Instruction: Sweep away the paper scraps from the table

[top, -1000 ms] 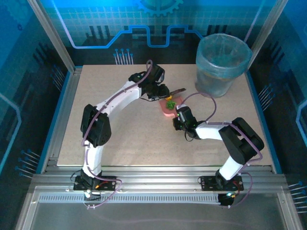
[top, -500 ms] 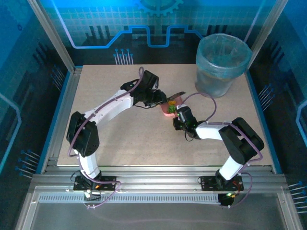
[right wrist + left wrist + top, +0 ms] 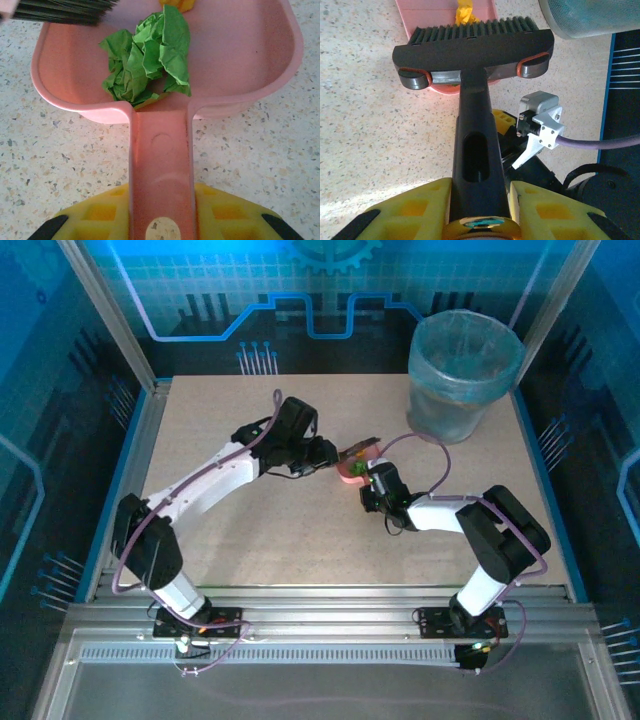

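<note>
A crumpled green paper scrap (image 3: 147,55) lies in the pink dustpan (image 3: 240,45), with an orange-yellow scrap (image 3: 177,4) at the pan's far end. My right gripper (image 3: 161,212) is shut on the dustpan's handle, and the pan rests on the table (image 3: 250,530). My left gripper (image 3: 480,197) is shut on the black brush's handle. The brush head (image 3: 472,47) hangs over the dustpan (image 3: 430,12), its bristles beside the orange-yellow scrap (image 3: 465,11). From above, the brush (image 3: 358,449) and the dustpan (image 3: 352,470) meet at mid-table between the left gripper (image 3: 325,455) and the right gripper (image 3: 372,478).
A translucent blue bin (image 3: 463,375) stands at the table's back right corner, just beyond the dustpan; its mesh wall (image 3: 590,17) shows past the brush. A silver metal frame (image 3: 130,490) edges the speckled board. My right wrist camera and its cable (image 3: 542,125) sit to the right of the brush handle.
The left arm's elbow has swung out to the left and its wrist has drawn back left, with the brush kept over the dustpan. The right arm and dustpan have stayed put.
</note>
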Tool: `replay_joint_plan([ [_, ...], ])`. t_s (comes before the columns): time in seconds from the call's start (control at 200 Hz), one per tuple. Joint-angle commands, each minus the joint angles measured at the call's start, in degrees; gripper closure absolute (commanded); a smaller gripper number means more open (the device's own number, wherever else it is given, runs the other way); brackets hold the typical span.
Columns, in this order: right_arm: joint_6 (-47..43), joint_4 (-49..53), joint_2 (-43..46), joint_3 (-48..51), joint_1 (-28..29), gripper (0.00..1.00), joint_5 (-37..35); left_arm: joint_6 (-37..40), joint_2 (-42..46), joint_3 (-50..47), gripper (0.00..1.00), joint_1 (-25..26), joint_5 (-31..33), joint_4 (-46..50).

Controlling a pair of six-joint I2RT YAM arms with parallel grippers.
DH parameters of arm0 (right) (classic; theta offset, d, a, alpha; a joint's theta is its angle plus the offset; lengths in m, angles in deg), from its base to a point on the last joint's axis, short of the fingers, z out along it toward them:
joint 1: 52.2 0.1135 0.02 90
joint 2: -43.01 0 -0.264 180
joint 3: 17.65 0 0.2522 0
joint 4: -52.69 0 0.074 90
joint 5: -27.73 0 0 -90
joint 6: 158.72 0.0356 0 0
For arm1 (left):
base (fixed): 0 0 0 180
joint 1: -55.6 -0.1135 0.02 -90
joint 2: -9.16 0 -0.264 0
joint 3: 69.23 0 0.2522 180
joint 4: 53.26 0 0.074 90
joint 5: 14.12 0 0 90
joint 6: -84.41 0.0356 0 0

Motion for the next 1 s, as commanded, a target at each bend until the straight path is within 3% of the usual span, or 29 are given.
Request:
replay_joint_plan([
  [0.0,-0.4,2.7,0.8,1.2,1.0,1.00,-0.2,-1.3,5.1,-2.8,1.00,0.2,4.6,2.2],
  [0.33,-2.3,0.4,1.2,2.0,2.2,1.00,-1.1,-4.2,20.5,-10.3,1.00,-0.6,16.9,2.1],
  [0.465,-3.3,-2.0,1.6,3.3,2.6,1.00,-2.4,-4.3,23.8,-13.3,1.00,-2.5,17.9,0.0],
  [0.7,-5.0,-8.7,2.3,6.9,3.1,1.00,-3.2,0.6,16.3,-8.3,1.00,-5.4,14.5,0.5],
  [0.995,-8.9,-10.0,1.7,6.6,5.8,1.00,-4.2,7.0,-1.7,7.1,1.00,-5.0,5.2,1.8],
])
